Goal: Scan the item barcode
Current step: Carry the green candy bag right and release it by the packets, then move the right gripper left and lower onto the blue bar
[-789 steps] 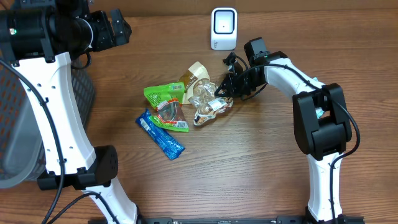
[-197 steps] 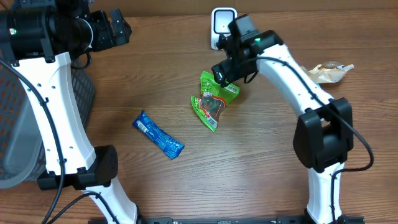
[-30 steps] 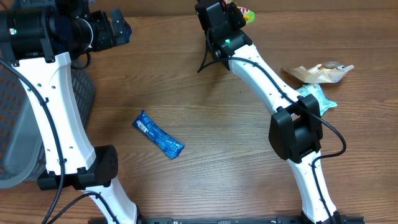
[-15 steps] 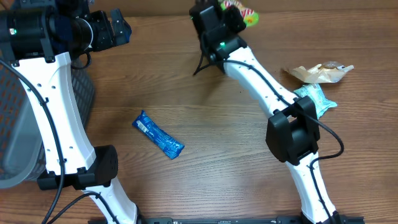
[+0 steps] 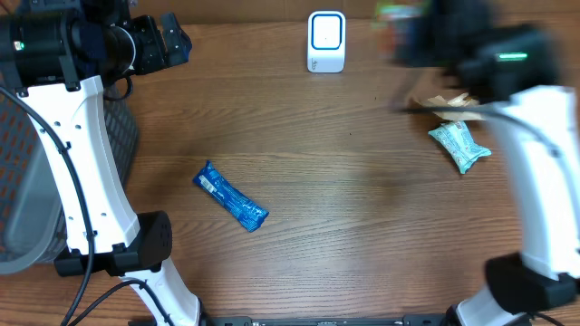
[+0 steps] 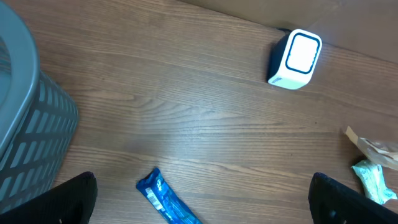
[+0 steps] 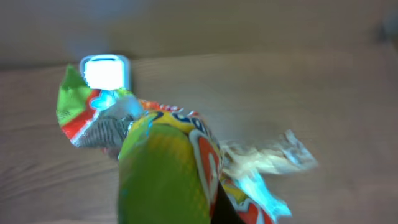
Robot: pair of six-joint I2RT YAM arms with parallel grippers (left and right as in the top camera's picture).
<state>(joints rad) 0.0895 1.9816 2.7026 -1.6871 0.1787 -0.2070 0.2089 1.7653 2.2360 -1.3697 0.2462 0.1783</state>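
The white scanner (image 5: 326,41) stands at the table's far edge, and it also shows in the left wrist view (image 6: 295,59) and the right wrist view (image 7: 106,71). My right gripper (image 5: 410,32) is a motion-blurred shape to the scanner's right, shut on a green snack packet (image 7: 168,168). That packet fills the right wrist view and hides the fingers. A blue bar (image 5: 234,196) lies left of centre on the table. My left gripper (image 6: 206,200) hangs high above it, wide open and holding nothing.
A teal packet (image 5: 459,145) and a clear crinkled packet (image 5: 450,101) lie at the right, partly under the blurred right arm. A grey basket (image 5: 18,181) stands off the table's left side.
The right arm has swung from over the scanner out to the right, carrying the green packet. The scanner is uncovered in the overhead view. The left arm has not moved.
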